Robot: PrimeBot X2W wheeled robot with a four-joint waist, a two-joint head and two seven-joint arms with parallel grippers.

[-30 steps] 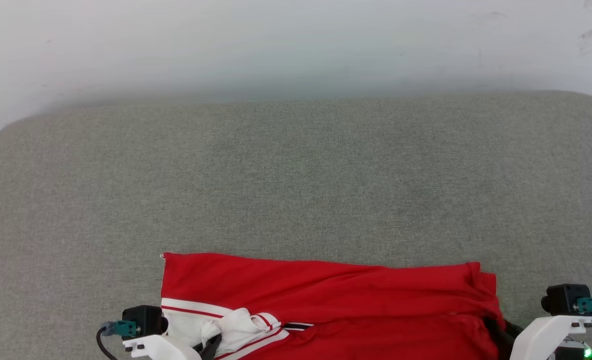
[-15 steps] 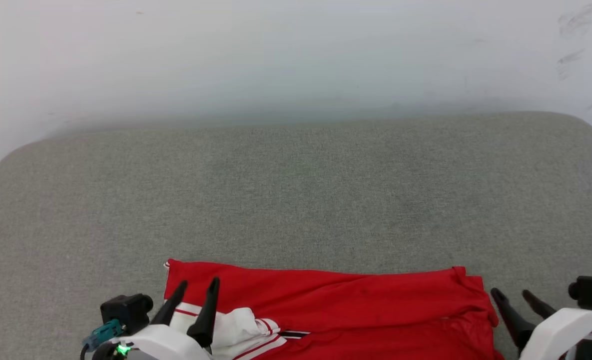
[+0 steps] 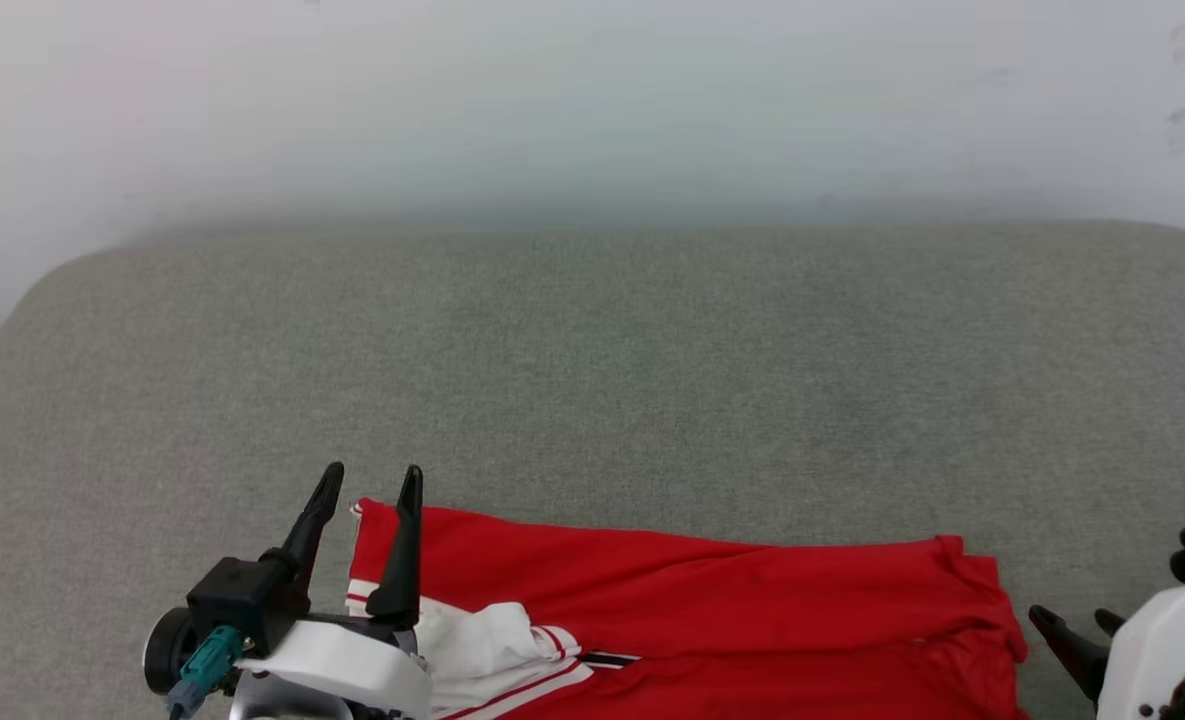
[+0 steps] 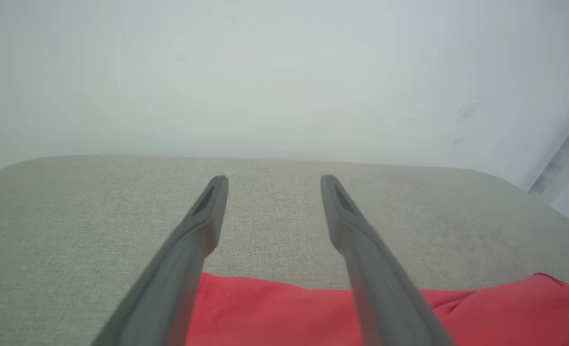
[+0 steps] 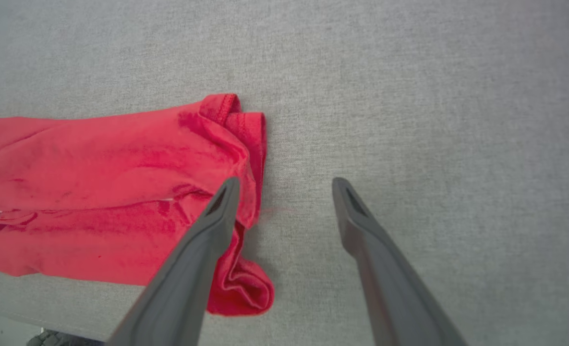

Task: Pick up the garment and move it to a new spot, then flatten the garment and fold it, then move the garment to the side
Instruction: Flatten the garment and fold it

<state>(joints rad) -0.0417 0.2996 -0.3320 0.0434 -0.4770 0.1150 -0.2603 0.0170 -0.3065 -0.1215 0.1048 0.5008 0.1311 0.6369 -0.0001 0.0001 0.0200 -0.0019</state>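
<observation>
Since a second ago, both pairs of fingers have come up out of the cloth and parted. The left gripper (image 3: 373, 470) and right gripper (image 3: 1072, 613) now stand spread wide with nothing between them. The head camera also shifted, so we discount any apparent drift of the shirt.

Left gripper (image 4: 274, 180): the tips hang over the far-left corner of the red jersey T-shirt (image 3: 702, 590), with the cloth below them and toward the robot. Right gripper (image 5: 285, 182): one finger overlaps the bunched hem (image 5: 231, 110), the other is over bare upholstery.

The shirt (image 5: 97, 163) lies along the near edge of the grey padded surface (image 3: 592, 380), long axis running left to right. Its white sleeve (image 3: 482, 640) is at the left end and the hem at the right. Each arm is nearest its own end, so we judge a re-grasp means dipping down and back.

Not resolved: the shirt's near part is cut off by the frame bottom, no lettering is visible, and the number of layers is unclear.
</observation>
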